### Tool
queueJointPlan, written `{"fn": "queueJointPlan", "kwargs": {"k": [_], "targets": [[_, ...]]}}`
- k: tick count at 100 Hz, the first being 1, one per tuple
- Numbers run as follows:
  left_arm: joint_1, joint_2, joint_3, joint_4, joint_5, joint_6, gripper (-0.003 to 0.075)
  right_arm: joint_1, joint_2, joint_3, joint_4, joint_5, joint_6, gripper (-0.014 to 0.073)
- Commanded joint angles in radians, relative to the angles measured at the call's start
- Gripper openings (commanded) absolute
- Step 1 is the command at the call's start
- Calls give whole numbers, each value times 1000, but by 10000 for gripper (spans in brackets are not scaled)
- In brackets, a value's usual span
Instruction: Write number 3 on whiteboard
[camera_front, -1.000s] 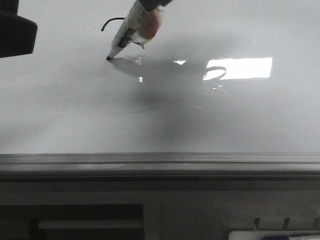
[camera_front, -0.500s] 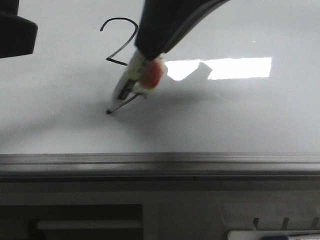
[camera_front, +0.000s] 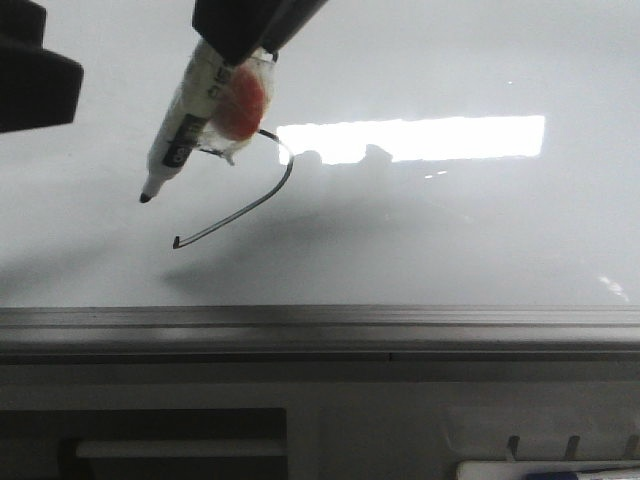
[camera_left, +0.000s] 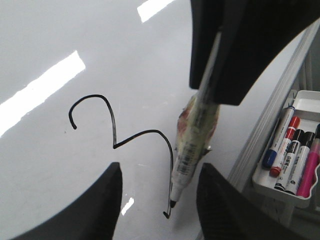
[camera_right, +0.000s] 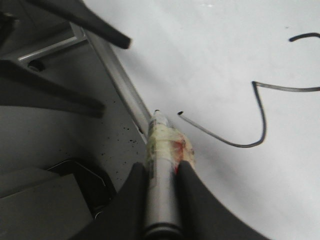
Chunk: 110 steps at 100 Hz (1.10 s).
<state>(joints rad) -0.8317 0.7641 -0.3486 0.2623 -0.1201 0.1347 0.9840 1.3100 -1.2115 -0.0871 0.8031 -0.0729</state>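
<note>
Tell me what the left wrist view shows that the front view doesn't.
Only the left wrist view: the whole 3, upper loop included, and a tray of spare markers beyond the board's edge. Both: the whiteboard, its grey rail, the right tool's marker and the 3's lower curve.

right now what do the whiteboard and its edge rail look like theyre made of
The whiteboard looks like a smooth, glossy coated panel: it mirrors a bright rectangular light and takes the drawn number 3. Whether it is plastic or enamelled metal is unclear. The edge rail looks like dull grey metal with long ridges, probably aluminium.
</note>
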Motion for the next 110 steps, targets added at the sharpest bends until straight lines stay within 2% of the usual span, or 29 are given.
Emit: {"fn": "queueJointPlan", "kwargs": {"k": [1, 19, 50, 77, 87, 106, 110], "targets": [[-24, 38, -27, 27, -61, -9, 315, 15, -35, -34, -12, -19, -12, -41], [-71, 100, -29, 46, -116, -9, 315, 24, -33, -34, -12, -23, -12, -41], [-52, 169, -31, 29, -154, -7, 315, 89, -33, -34, -10, -28, -10, -41], [-52, 176, -31, 27, -157, -7, 304, 90, -33, -34, -3, -14, -10, -41], [-52, 176, -31, 27, -144, -7, 234, 90, -33, -34, 2, -14, -10, -41], [-54, 176, -31, 27, -141, -7, -18, 90, -33, -34, 17, -14, -10, -41], [-54, 176, -31, 27, -141, -7, -20, 90, -33, -34, 19, -14, -10, -41]]}}
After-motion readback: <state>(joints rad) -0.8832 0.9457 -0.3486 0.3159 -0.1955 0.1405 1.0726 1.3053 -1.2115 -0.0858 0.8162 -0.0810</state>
